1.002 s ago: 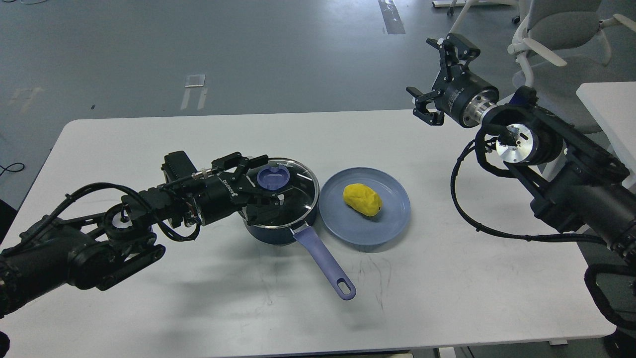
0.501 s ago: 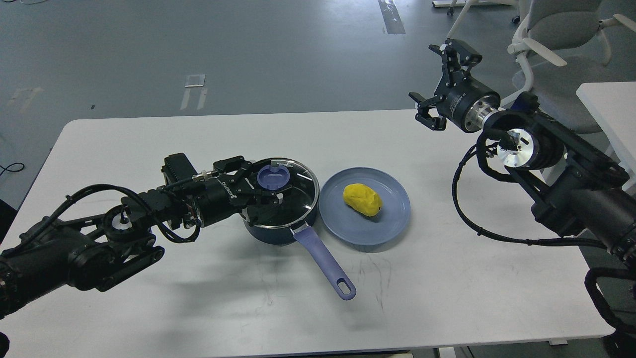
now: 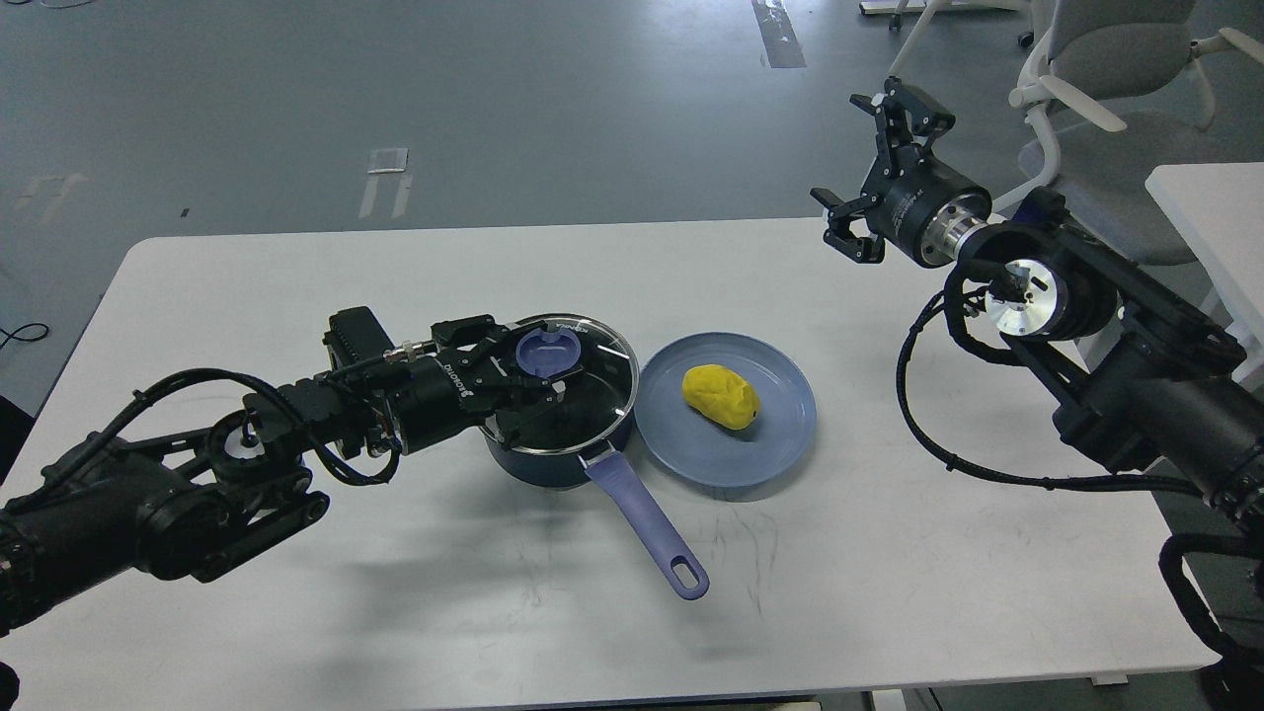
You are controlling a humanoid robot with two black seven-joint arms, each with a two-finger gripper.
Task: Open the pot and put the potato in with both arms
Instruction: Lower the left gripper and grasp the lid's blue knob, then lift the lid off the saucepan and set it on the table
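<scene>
A dark blue pot (image 3: pixel 541 465) with a purple handle (image 3: pixel 647 528) stands mid-table under a glass lid (image 3: pixel 592 390) with a purple knob (image 3: pixel 546 353). My left gripper (image 3: pixel 533 363) reaches in from the left, and its fingers are closed around the knob. The lid looks slightly tilted on the pot. A yellow potato (image 3: pixel 721 396) lies on a blue plate (image 3: pixel 681 459) just right of the pot. My right gripper (image 3: pixel 874 168) is open and empty, held high above the table's far right edge, well away from the potato.
The white table (image 3: pixel 296 286) carries only the pot and plate. A grey office chair (image 3: pixel 1096 59) and a second white table (image 3: pixel 1210 207) stand at the far right, behind my right arm.
My left gripper's fingers have closed in on the lid's knob, and the lid has shifted slightly to the right. The right gripper has barely moved.
</scene>
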